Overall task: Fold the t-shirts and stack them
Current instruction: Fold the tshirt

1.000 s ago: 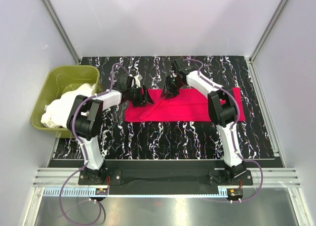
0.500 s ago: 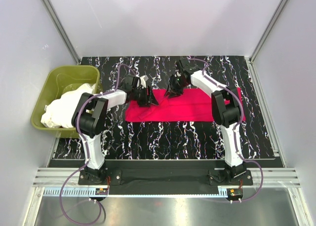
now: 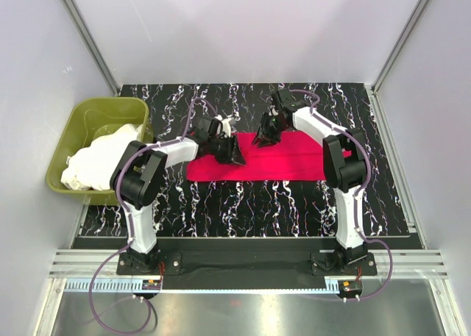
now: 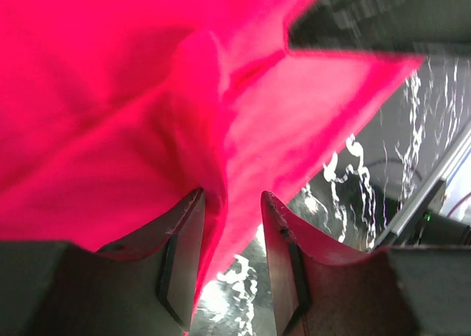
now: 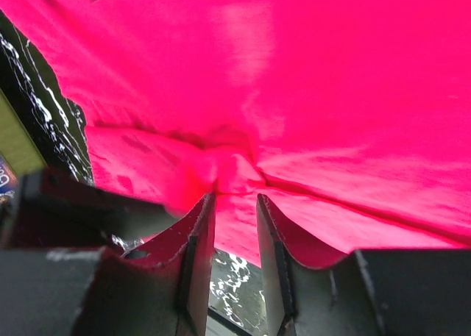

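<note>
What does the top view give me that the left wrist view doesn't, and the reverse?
Only the top view: the tub holding white shirts, the full outline of the red shirt lying flat, and both arms reaching over its left part.
Only the left wrist view: a fold of the red shirt running down into the gap between the left gripper fingers.
Both: the red shirt and the marbled table.

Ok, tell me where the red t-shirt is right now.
In the top view the red t-shirt lies spread across the middle of the table, right of the olive tub, with the left gripper and right gripper at its left half.
</note>
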`<state>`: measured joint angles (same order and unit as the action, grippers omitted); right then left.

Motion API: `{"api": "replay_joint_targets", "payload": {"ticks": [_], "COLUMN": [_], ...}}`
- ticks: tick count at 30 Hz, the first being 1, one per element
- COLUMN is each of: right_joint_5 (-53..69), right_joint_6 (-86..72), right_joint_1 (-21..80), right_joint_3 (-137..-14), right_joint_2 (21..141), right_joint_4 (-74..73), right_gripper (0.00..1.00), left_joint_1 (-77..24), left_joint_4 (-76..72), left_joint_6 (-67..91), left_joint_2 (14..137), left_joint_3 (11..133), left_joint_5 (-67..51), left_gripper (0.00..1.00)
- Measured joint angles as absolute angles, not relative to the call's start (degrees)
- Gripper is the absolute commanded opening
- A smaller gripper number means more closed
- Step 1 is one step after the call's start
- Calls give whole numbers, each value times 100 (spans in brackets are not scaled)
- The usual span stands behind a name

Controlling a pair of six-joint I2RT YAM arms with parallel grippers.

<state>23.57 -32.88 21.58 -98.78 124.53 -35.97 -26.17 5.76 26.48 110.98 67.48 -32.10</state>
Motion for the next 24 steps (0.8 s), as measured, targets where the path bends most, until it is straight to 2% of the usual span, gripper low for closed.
{"api": "replay_joint_targets", "payload": {"ticks": [8, 9, 13, 17, 24], "right_joint_5": [2370, 2377, 2569, 2836, 3098], "right_joint_6": [-3415, -3446, -3651, -3885, -4150], "right_joint_1": [2047, 2051, 2051, 2062, 2206], "right_joint_3": [-9592, -9583, -9463, -9448, -10075], "right_joint_2": [12287, 12285, 12254, 12250, 12446], "right_joint_4": [-3461, -3450, -3323, -3216, -3330], "right_gripper": [39, 40, 54, 59, 57], "left_joint_1": [-3074, -3041, -2543, -1796, -1236], "left_joint_4": [515, 593, 1210, 1747, 2460], "left_joint_6": [2539, 2523, 2351, 2333, 2779], "left_joint_2": [10462, 10245, 9233, 8812, 8818], "left_joint_3": [6193, 6049, 5892, 6080, 5817], "left_joint_5": [-3253, -3208, -2923, -2707, -2637], "left_gripper": [45, 48, 54, 56, 54]}}
